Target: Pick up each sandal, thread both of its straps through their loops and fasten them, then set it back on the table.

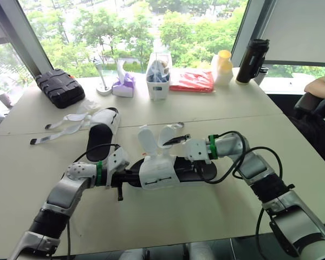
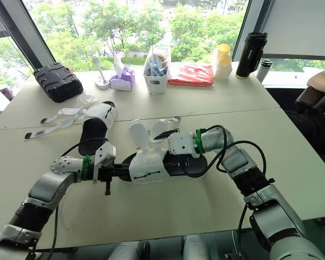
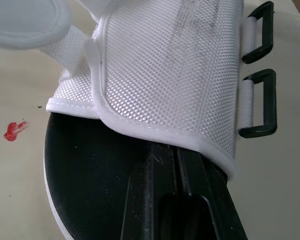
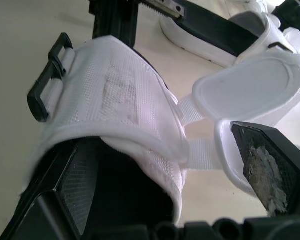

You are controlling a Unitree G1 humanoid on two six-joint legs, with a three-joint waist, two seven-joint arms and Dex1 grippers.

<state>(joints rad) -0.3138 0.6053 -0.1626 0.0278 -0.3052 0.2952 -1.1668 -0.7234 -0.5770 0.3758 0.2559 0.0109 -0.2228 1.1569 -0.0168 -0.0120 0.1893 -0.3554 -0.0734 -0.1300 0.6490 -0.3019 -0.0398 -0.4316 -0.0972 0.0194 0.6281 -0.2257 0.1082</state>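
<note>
The near sandal (image 1: 161,171), white mesh upper on a black sole, lies across the table's middle between my arms. Its two padded straps (image 1: 151,140) stand up unthreaded, and its two black loops (image 3: 259,102) hang free on the upper's other side. My left gripper (image 1: 128,178) is shut on one end of the sole, fingers (image 3: 182,200) tucked under the upper's edge. My right gripper (image 1: 176,142) is open at the straps, one finger (image 4: 270,165) beside the lower strap (image 4: 205,150) and the other down by the sole. A second sandal (image 1: 103,131) rests beyond my left arm.
Loose white strips (image 1: 65,127) lie left of the second sandal. Along the far edge stand a black case (image 1: 59,86), tissue pack (image 1: 123,85), white holder (image 1: 158,76), red packet (image 1: 192,80), yellow-capped bottle (image 1: 223,67) and black tumbler (image 1: 252,60). A person's arm (image 1: 319,86) shows at far right.
</note>
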